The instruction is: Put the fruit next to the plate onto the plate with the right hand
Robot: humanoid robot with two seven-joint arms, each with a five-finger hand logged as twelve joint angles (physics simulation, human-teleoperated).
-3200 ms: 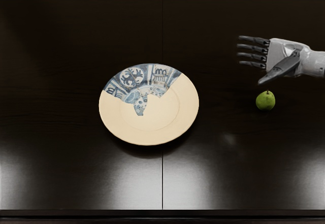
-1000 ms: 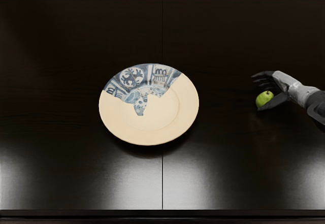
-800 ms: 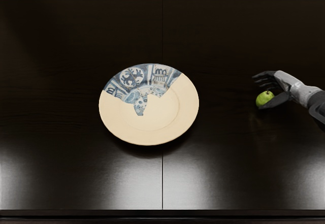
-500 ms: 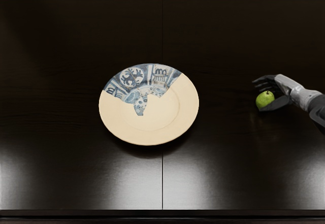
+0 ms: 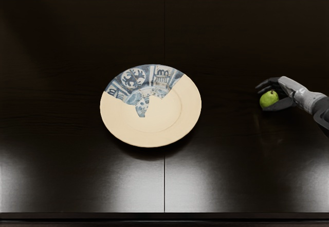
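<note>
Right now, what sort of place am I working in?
Probably a simulated dining-table setup: a dark glossy table, one cream plate with blue patterning, and a small green fruit grasped by the right hand.

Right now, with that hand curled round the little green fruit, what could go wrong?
The small green pear-shaped fruit sits at the front of the right hand, so it may slip on lifting. A long stretch of glossy black table separates it from the cream plate with a blue-patterned patch; dropped there, the round fruit could roll off.

green pear [image 5: 268, 99], upright, rt of plate [image 5: 154, 130]
</note>
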